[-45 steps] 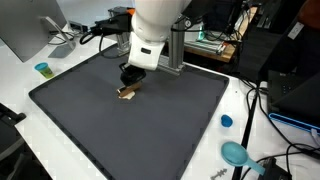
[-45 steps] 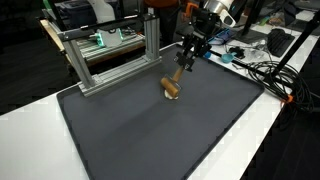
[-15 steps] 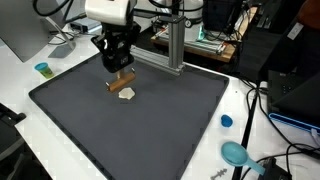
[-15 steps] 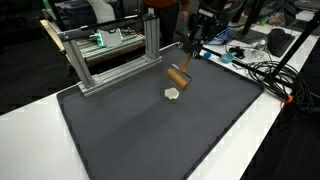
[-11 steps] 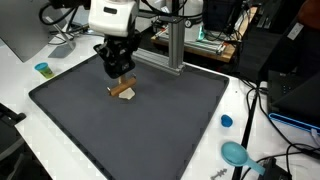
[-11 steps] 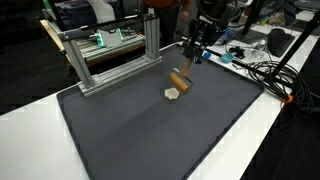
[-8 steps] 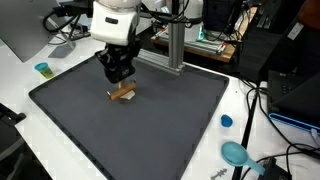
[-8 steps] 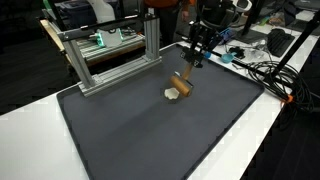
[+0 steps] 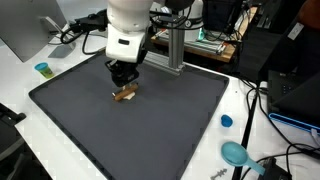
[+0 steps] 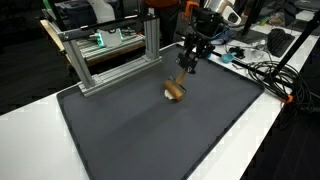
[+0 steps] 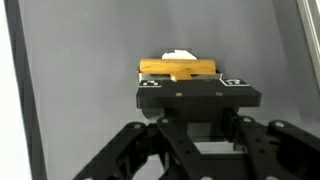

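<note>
Roller: we see a short tan wooden bar (image 11: 178, 68), lying crosswise in the wrist view.
Where: low over the dark mat (image 9: 150, 130), about 11 o'clock from the mat's middle. A white piece (image 11: 180, 55) shows just past the roller at 12 o'clock.
Gripper: the gripper (image 9: 124, 80) has its jaws clamped together on the roller.
Arm: the white arm (image 9: 130, 25) stands almost upright over the roller with the wrist pointing down. In an exterior view it leans in from 1 o'clock.

Wooden roller (image 11: 178, 69) (smooth faces); mat (image 9: 150, 130) matt, even-surfaced.
</note>
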You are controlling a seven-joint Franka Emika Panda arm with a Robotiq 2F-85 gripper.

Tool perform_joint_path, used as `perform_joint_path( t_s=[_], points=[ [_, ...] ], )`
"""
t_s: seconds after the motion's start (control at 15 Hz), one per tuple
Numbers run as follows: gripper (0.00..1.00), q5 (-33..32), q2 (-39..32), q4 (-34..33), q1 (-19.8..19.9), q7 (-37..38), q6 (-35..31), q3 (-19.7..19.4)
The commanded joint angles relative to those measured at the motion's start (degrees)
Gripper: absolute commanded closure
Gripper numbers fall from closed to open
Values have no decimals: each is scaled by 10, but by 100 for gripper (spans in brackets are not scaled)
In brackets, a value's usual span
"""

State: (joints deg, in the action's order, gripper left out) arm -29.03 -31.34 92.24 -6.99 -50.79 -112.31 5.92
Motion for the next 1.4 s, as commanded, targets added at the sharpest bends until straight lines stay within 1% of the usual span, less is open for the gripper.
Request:
perform_joint_path(
  t_s=[0.0, 0.2, 0.47, 0.67, 1.13, 1.33],
  points=[
    [79, -14, 1, 13, -8, 5, -8, -5],
    [79, -9, -31, -15, -3, -6, -6, -6],
    [79, 13, -62, -46, 7, -23, 6, -2],
    [79, 14, -81, -66, 9, -17, 11, -7],
    [79, 9, -109, -102, 10, -2, 36, -19],
    [79, 7, -99, -104, 9, 4, 40, -25]
  ],
)
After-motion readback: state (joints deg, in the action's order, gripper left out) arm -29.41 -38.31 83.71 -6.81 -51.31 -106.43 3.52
